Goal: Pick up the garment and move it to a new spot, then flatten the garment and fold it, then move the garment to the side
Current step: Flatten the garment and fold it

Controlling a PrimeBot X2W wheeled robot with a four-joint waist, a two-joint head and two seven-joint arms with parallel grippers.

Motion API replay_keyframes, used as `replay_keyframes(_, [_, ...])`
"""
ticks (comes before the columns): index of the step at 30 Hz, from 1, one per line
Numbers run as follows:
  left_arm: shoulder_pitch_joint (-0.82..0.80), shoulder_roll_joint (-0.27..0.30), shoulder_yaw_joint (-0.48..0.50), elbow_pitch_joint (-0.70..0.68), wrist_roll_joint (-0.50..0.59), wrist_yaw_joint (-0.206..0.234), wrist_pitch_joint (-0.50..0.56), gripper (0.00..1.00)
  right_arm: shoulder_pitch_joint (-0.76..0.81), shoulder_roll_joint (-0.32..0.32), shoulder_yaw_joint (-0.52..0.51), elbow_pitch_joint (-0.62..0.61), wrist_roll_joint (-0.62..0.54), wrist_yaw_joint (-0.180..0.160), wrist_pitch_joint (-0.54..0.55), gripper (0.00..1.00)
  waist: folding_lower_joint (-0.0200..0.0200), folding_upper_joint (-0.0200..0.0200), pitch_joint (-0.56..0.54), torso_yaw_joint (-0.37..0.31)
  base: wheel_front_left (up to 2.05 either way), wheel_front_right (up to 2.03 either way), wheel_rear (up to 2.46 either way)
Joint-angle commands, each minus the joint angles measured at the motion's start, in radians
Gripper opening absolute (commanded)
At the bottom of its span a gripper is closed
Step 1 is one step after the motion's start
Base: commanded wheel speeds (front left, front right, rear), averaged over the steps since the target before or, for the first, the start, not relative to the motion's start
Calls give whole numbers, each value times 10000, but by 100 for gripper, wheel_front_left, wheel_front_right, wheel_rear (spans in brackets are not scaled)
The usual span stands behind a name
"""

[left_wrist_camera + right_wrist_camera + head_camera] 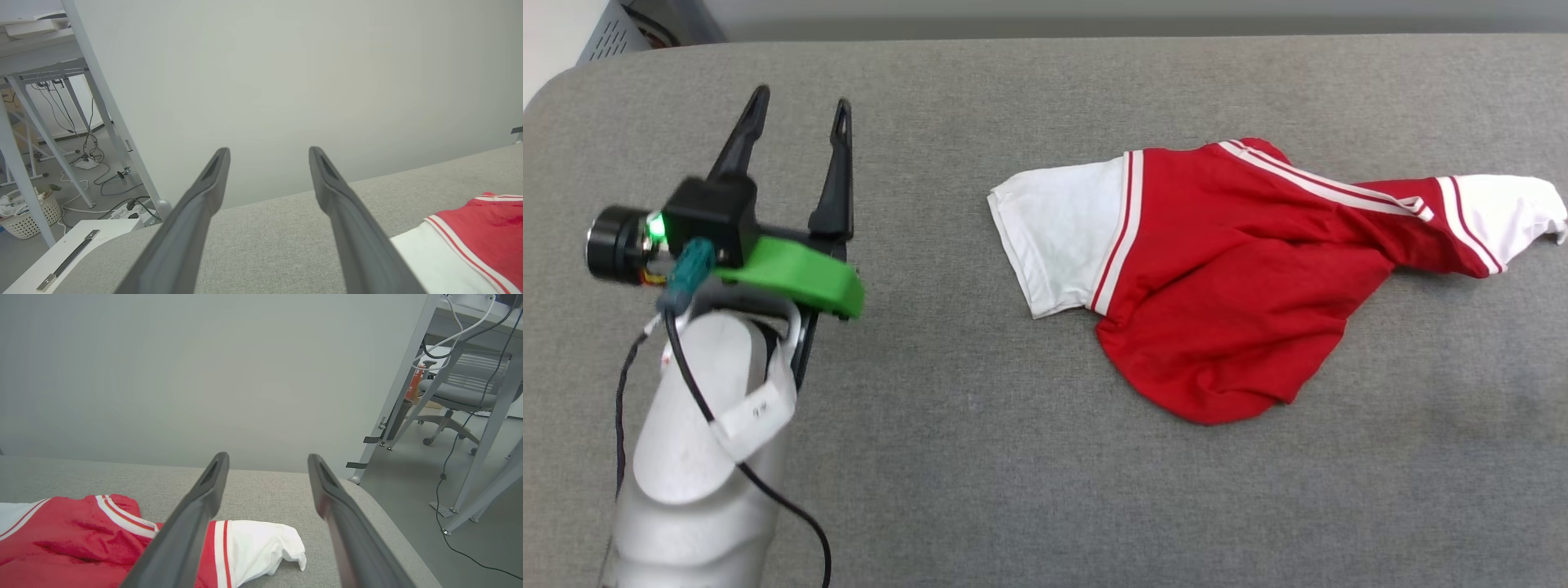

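Well left of the crumpled garment (1233, 278) the left pincer (802, 98) hangs spread, the right pincer (267, 456) spread by its other end, so flattening looks next: grip opposite edges.

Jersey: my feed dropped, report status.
Left gripper open, empty. Right gripper open, empty. Jersey crumpled, unfolded, on grey cushion. Nothing in the way.
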Motion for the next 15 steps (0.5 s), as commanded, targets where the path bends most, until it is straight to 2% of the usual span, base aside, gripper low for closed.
replay_keyframes(1, [-633, 170, -201, 197, -210, -114, 268, 100, 260, 194, 61, -410, -174, -9, -101, 100, 0, 0, -18, -187, 0, 0, 0])
replay_keyframes(4, [-1780, 453, -805, 691, -757, -204, 1175, 100, 649, 526, 230, -1182, -522, -9, -255, 100, 0, 0, 97, -298, 0, 0, 0])
replay_keyframes(6, [-2554, 633, -1567, 961, -1409, -216, 1970, 100, 855, 753, 364, -1492, -563, -9, -292, 100, 0, 0, 191, -366, 0, 0, 0])
replay_keyframes(15, [-5224, 1515, -5217, 2298, -5198, -222, 7343, 100, 1122, 1147, 1080, -2052, -746, -9, -378, 100, 0, 0, 931, -815, 0, 0, 0])
